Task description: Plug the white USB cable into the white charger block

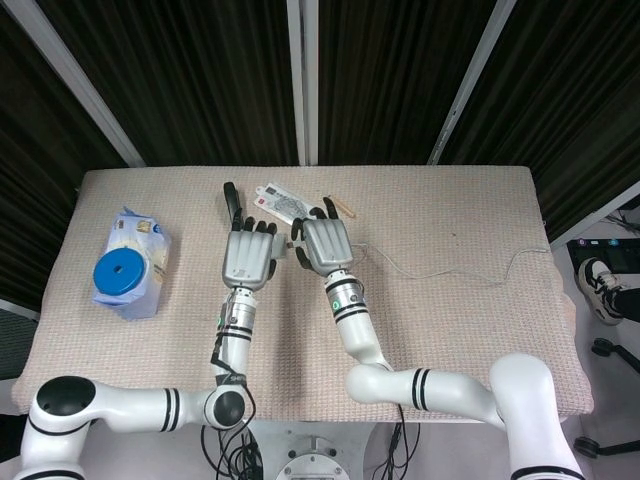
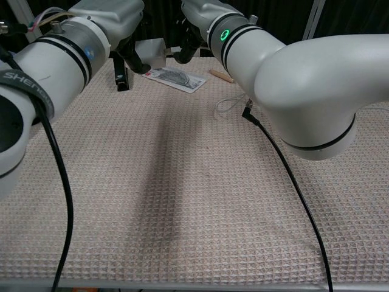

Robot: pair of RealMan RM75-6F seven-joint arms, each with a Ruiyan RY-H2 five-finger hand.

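Observation:
Raised above the table's far middle, my left hand (image 1: 249,260) grips the white charger block (image 2: 153,51), which shows in the head view as a small white piece (image 1: 284,251) between the two hands. My right hand (image 1: 322,245) is close beside it on the right, fingers curled around the end of the white USB cable (image 1: 440,272). The plug itself shows between the fingers and the charger block. From there the thin cable trails right across the cloth, with a small loop (image 2: 226,104) under the right forearm. In the chest view both hands (image 2: 129,42) (image 2: 187,38) meet at the charger.
A flat printed packet (image 1: 283,204) and a short wooden stick (image 1: 342,206) lie behind the hands. At the far left stands a blue-lidded package (image 1: 129,263). A black arm cable (image 2: 292,182) crosses the cloth on the right. The table's right edge (image 1: 548,250) has the cable hanging over it.

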